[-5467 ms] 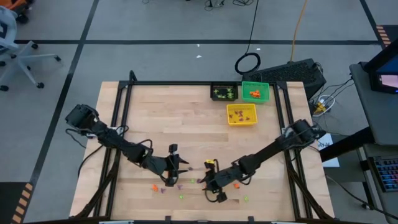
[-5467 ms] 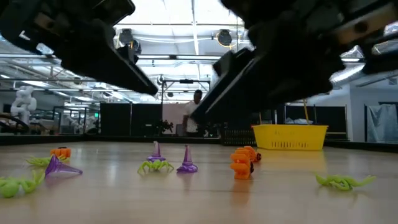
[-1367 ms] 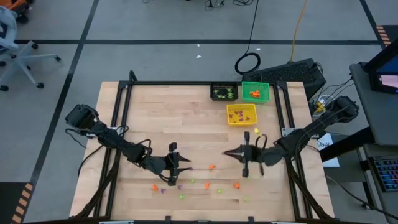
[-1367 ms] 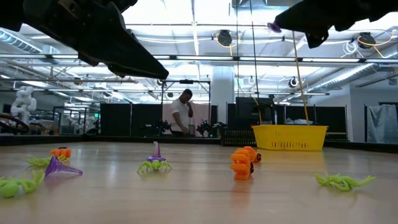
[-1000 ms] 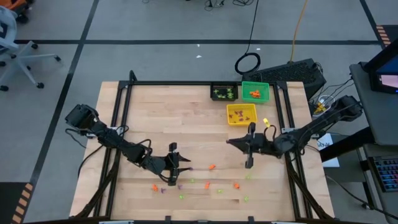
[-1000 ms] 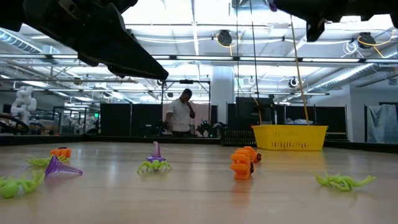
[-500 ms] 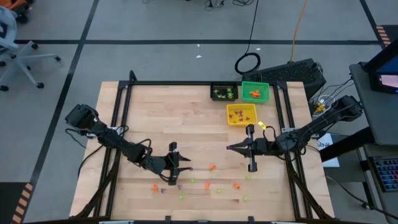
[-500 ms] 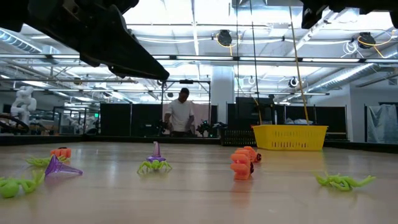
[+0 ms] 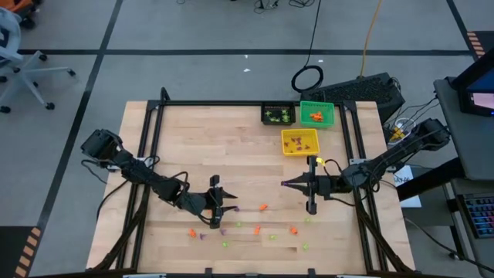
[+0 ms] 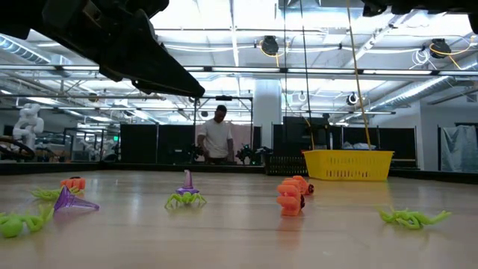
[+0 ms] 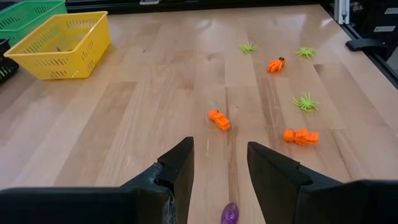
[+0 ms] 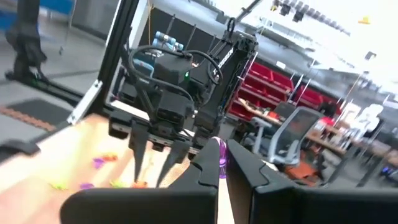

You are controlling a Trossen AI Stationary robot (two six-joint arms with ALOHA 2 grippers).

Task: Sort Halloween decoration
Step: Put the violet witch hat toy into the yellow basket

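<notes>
The Halloween decoration is small orange, green and purple trinkets scattered on the near half of the wooden table. My right gripper hovers over the table's middle right, pointing left, shut on a purple trinket. My left gripper hangs open just above the table near the pile, and a purple trinket lies on the wood below its fingers, untouched. In the low view a green spider and an orange piece rest on the tabletop. My right gripper pinches the purple trinket between the free ends of its two fingers. The fingers lie about level and come from the table's right side. The trinket is lifted well clear of the table.
Three square bins stand at the far right: black, green and yellow, each with trinkets inside. A black metal frame runs along the table's sides. A person stands in the room beyond the far edge.
My right gripper has rolled about its own long axis and tipped slightly upward while rising and moving to the table's middle right, and has shut on the purple trinket; it has left the top of the low view. My left gripper and the trinkets on the table have kept still.
</notes>
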